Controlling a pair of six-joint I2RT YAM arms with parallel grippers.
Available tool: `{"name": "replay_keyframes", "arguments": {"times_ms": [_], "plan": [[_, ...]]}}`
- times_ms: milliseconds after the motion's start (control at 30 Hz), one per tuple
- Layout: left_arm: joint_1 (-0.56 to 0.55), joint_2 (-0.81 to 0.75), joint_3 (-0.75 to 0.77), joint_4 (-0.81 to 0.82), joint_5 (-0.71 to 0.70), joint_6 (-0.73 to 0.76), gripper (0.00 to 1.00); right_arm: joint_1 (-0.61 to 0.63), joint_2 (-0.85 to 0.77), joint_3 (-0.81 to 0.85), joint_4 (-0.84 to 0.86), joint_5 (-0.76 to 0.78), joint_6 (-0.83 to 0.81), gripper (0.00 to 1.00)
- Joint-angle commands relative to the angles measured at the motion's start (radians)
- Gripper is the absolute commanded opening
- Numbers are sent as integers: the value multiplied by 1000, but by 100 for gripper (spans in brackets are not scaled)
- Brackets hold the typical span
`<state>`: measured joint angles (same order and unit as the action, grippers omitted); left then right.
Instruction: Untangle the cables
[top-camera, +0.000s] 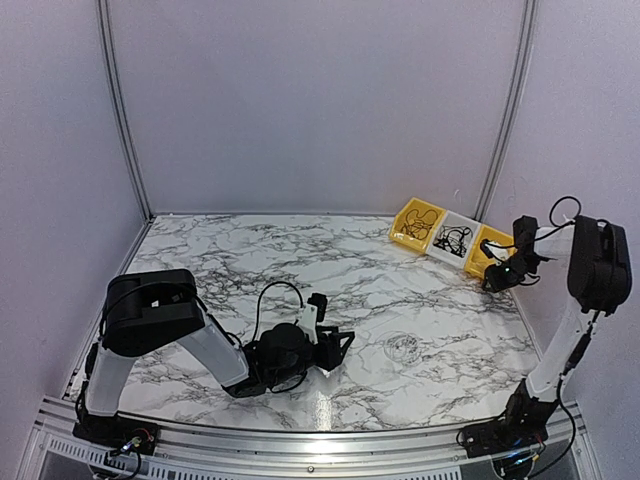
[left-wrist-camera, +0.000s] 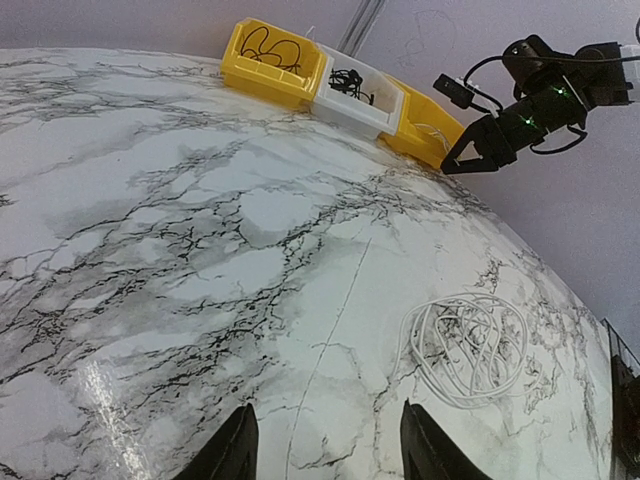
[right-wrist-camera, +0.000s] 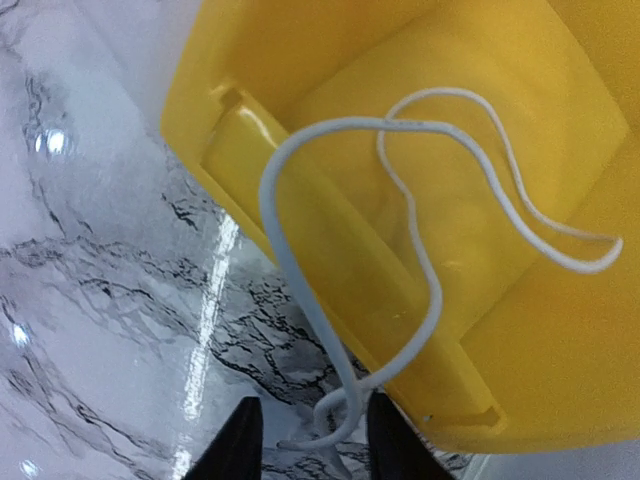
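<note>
At 4 o'clock, white tangle (left-wrist-camera: 470, 345): lay on surface (left-wrist-camera: 200, 250); likely light and limp, an outer loop looked the best hold.
White cable (right-wrist-camera: 268, 205): draped over yellow bin (right-wrist-camera: 520, 330) rim, 2 o'clock.
Right gripper (right-wrist-camera: 312, 405): parted around it.
Left gripper (left-wrist-camera: 328, 410): spread, empty.

A: Bin count?
B: Three: left yellow bin (left-wrist-camera: 265, 80), white bin (left-wrist-camera: 350, 108), right yellow bin (left-wrist-camera: 420, 135).
A: Cables?
B: Four: left black tangle (left-wrist-camera: 270, 45), right black tangle (left-wrist-camera: 347, 80), white coil (left-wrist-camera: 468, 348), white strand (right-wrist-camera: 266, 195).
A: Arms?
B: Two: left arm (top-camera: 190, 330), right arm (top-camera: 592, 268).
</note>
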<state>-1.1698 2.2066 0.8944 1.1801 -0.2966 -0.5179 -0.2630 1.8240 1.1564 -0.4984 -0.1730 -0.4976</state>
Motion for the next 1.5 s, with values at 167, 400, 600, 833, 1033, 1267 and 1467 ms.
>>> {"name": "replay_keyframes", "arguments": {"times_ms": [167, 400, 600, 833, 1033, 1267, 1467], "plan": [[-1, 29, -4, 39, -5, -13, 51, 10, -72, 60, 43, -20, 59, 0], [1, 36, 4, 40, 7, -14, 51, 10, -40, 189, 34, 59, 32, 0], [1, 29, -4, 40, 2, -19, 51, 10, 155, 376, -28, 105, 23, 0], [1, 20, -17, 46, -5, -27, 51, 10, 184, 430, -75, 102, 44, 15], [1, 28, -9, 47, 5, -24, 51, 11, -7, 333, -114, 89, 35, 39], [1, 34, -2, 49, 17, -22, 51, 98, -298, 117, -119, -106, -83, 45], [0, -2, -29, 46, 14, -28, 51, 368, -421, -176, -155, -335, -332, 47]]}}
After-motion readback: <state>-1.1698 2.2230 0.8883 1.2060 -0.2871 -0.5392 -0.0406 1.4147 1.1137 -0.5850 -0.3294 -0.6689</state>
